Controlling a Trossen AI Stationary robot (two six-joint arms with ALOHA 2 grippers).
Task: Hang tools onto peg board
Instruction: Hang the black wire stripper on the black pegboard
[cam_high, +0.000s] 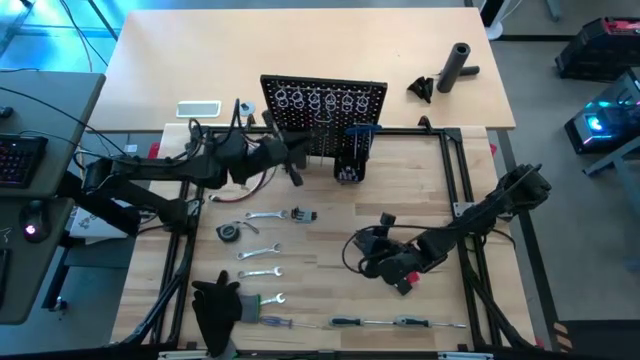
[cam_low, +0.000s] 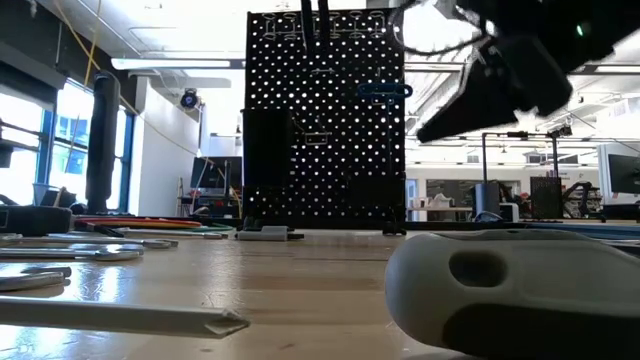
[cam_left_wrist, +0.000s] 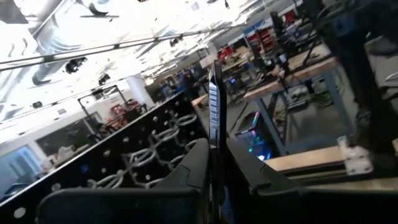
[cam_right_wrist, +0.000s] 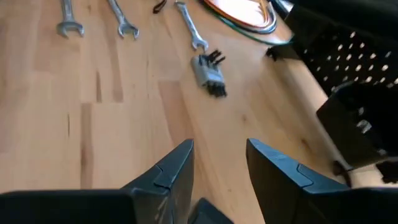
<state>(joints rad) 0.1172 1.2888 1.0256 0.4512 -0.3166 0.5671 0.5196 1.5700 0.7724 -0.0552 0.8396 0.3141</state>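
Left gripper (cam_high: 297, 160): jaws clamped on a thin flat silver tool (cam_left_wrist: 213, 106), beside the black perforated peg board (cam_high: 325, 108) at the table's far edge.
Right gripper (cam_right_wrist: 217, 163): jaws apart, holding nothing, above bare wooden table (cam_right_wrist: 93, 124).
Silver wrenches (cam_high: 262, 252): flat, left of centre.

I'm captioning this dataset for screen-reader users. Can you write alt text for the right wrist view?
The right claw hangs open and empty over bare wooden table. Beyond it lie three silver wrenches and a small grey tool with black prongs, with coloured wires and the black peg board at the frame's edge.
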